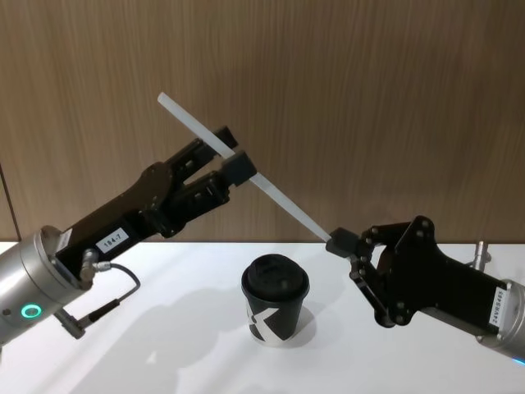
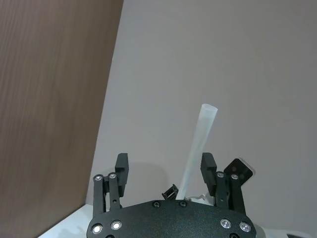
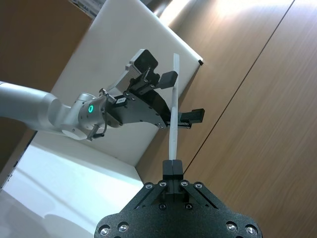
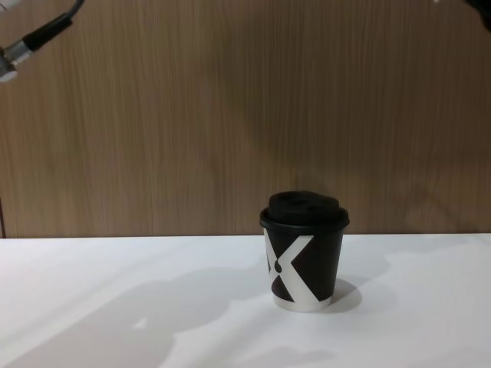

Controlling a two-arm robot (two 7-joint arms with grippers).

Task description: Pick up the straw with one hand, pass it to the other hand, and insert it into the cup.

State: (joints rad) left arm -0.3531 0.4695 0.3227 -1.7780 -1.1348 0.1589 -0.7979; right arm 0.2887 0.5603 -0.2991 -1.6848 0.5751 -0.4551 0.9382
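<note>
The straw [image 1: 287, 205] slants through the air above the table, its upper end at the left. My right gripper [image 1: 340, 242] is shut on its lower end, seen close up in the right wrist view [image 3: 172, 168] with the straw [image 3: 173, 129] rising from the jaws. My left gripper [image 1: 232, 152] is open around the straw's upper part. In the left wrist view the straw [image 2: 200, 139] stands between the spread fingers [image 2: 208, 166], close to one of them. The black cup [image 1: 275, 300] with a white X and domed lid stands upright below, also in the chest view [image 4: 303, 249].
The white table [image 1: 164, 328] carries the cup and the arms' shadows. A wood-panel wall [image 4: 230, 115] stands right behind it. The left arm's cable [image 1: 115, 300] hangs low over the table's left side.
</note>
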